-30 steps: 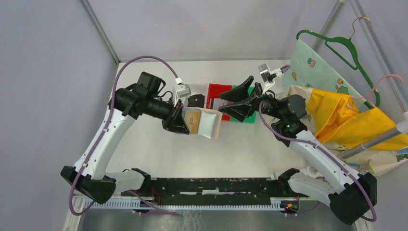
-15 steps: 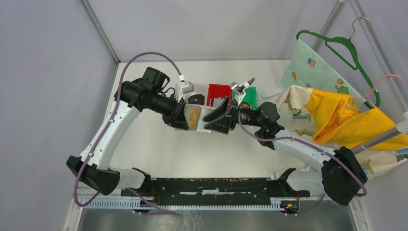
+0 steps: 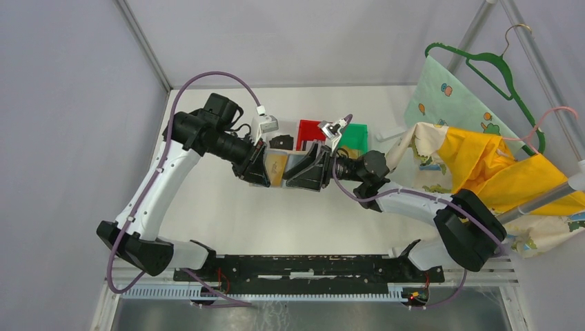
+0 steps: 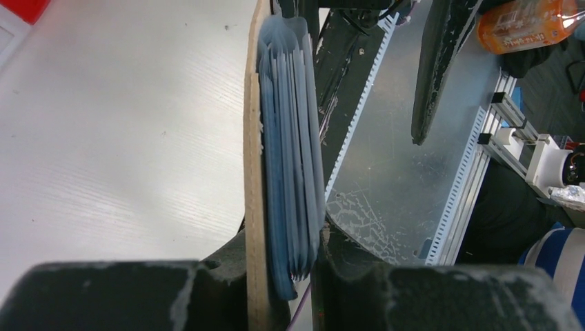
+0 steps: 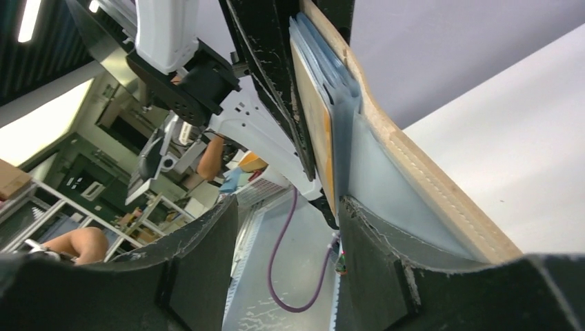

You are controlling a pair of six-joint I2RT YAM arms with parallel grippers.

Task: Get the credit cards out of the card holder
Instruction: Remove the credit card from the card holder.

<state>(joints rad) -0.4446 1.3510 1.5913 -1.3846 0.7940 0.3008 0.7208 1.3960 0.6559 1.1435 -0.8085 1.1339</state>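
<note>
tan card holder (image 3: pixel 288 169) opened, upright on edge, above middle of table (image 3: pixel 227 207). thin credit cards (image 4: pixel 293 138) stacked edge-on inside blue-grey inner pockets (image 5: pixel 386 200).

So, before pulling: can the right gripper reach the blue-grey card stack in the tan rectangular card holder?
Likely yes: the left gripper clamps the card holder, and the right gripper, jaws open, sits right at the card stack, nothing between.

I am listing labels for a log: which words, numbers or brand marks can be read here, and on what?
None can be read.
The card holder shows no print.
The orange object at the top of the left wrist view may carry a label, too blurred to read.
</note>
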